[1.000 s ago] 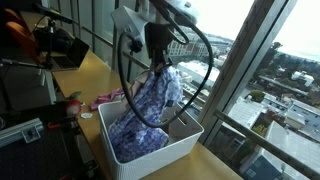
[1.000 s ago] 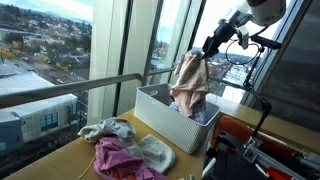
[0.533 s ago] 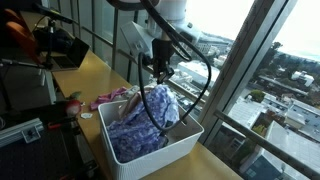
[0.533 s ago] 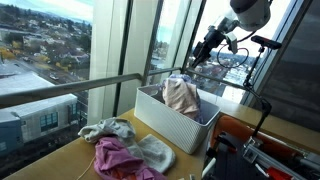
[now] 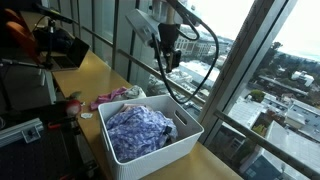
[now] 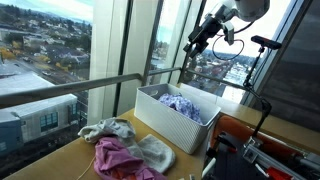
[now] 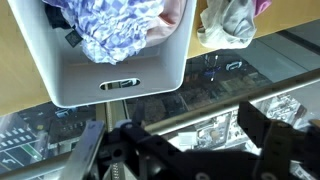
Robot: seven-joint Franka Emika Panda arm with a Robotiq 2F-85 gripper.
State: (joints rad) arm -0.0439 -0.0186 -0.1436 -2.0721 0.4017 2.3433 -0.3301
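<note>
A white plastic bin stands on the wooden table by the window, with a blue and purple patterned cloth lying loose inside it. My gripper hangs well above the bin's far side, open and empty, touching nothing. From the opposite side, the gripper is high over the bin and the cloth sits below the rim. In the wrist view the gripper looks down with its fingers spread wide. The bin and the cloth are at the top.
A pink garment and a grey-white one lie in a heap on the table beside the bin, also in the wrist view as pale cloth. Window glass and a rail run along the table's edge. Black equipment stands at the back.
The gripper let go of the patterned cloth, which dropped from hanging above the bin to lying inside it. The jaws opened and the gripper moved a little sideways.
</note>
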